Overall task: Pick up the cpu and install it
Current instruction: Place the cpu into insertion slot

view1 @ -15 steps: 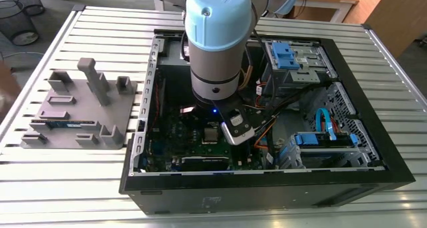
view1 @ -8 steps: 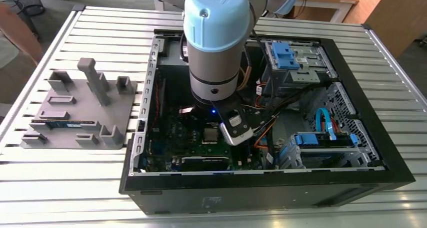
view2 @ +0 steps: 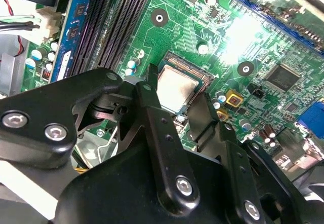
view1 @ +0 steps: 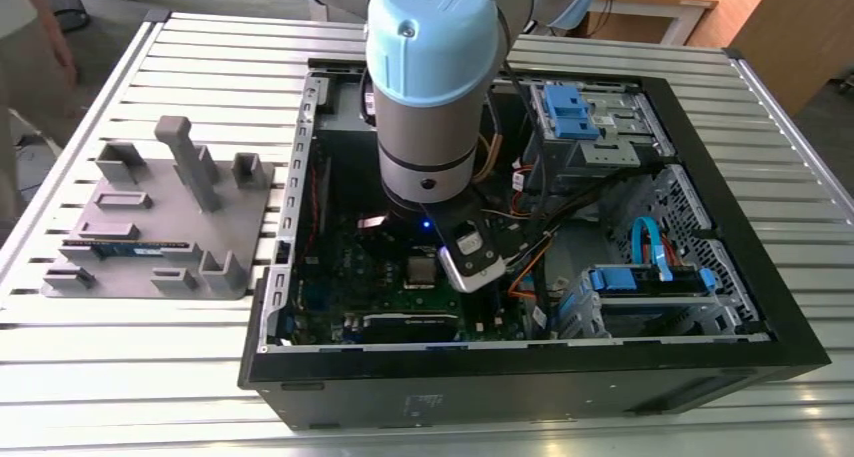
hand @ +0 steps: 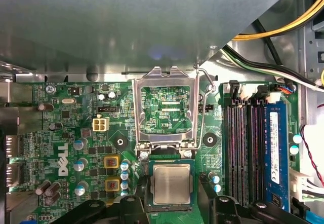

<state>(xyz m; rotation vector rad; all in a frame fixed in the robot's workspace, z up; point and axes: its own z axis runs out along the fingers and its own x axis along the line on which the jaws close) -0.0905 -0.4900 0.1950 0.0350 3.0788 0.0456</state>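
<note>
- Slatted metal table (view1: 200, 37) carries an open computer case (view1: 747, 357).
- Judged step: seating. The cpu (hand: 172, 183) lies flat in its socket mid-board, just beside the raised socket frame (hand: 135, 112).
- The gripper (view2: 177, 95) straddles the chip, fingers (view2: 149, 102) apart.
- Any withdrawal calls for a straight lift, without nudging the chip.
- Whether the fingers touch the chip's edges is hard to tell.
</note>
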